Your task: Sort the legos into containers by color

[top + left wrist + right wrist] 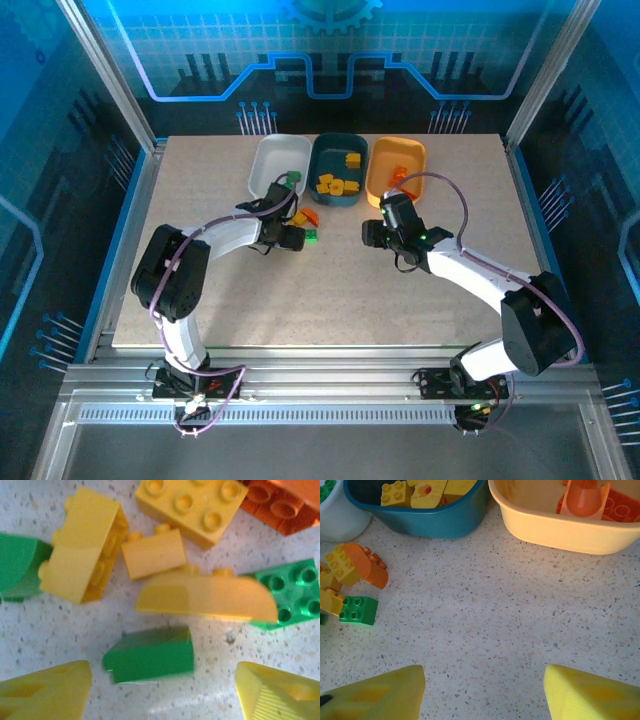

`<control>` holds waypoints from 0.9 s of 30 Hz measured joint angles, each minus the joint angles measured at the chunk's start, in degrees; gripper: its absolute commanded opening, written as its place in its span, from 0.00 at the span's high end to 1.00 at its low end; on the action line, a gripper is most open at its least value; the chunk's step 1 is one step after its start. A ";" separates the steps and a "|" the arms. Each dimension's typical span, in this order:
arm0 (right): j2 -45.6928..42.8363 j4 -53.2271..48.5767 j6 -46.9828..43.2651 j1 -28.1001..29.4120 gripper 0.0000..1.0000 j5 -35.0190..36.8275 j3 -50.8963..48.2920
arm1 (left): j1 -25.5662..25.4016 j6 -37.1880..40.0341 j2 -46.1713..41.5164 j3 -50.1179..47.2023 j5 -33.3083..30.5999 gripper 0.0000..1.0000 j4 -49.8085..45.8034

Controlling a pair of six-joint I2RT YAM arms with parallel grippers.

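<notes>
Loose legos (pixel 306 222) lie in a small pile in front of the white tray (pixel 275 160). My left gripper (pixel 290 238) is down at this pile and open. In the left wrist view a green sloped brick (pixel 150 655) lies on the table between the spread yellow fingers (pixel 45 692), touching neither. Behind it are yellow bricks (pixel 85 545), a green four-stud brick (pixel 292 592) and an orange-red brick (pixel 280 507). My right gripper (pixel 372 232) hangs open over bare table, in front of the yellow-orange tray (pixel 560 532).
The dark teal tray (pixel 315 170) holds yellow bricks (pixel 338 184). The yellow-orange tray (pixel 418 160) holds orange-red bricks (pixel 615 507). A green brick (pixel 293 178) sits in the white tray. The pile's green (pixel 359 610) and orange (pixel 372 572) bricks lie left of my right gripper (pixel 482 692).
</notes>
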 measured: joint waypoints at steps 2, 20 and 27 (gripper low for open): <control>0.00 0.00 0.00 0.00 0.34 0.00 0.00 | 0.02 0.22 -0.68 0.00 0.02 0.17 -0.04; 0.00 0.04 -0.02 0.00 0.34 0.00 -0.20 | 0.02 -5.01 5.38 3.54 -0.48 0.32 -2.89; 0.02 0.04 -0.02 0.00 0.34 0.00 -0.20 | 0.31 -6.25 6.71 5.18 -0.76 0.35 -3.10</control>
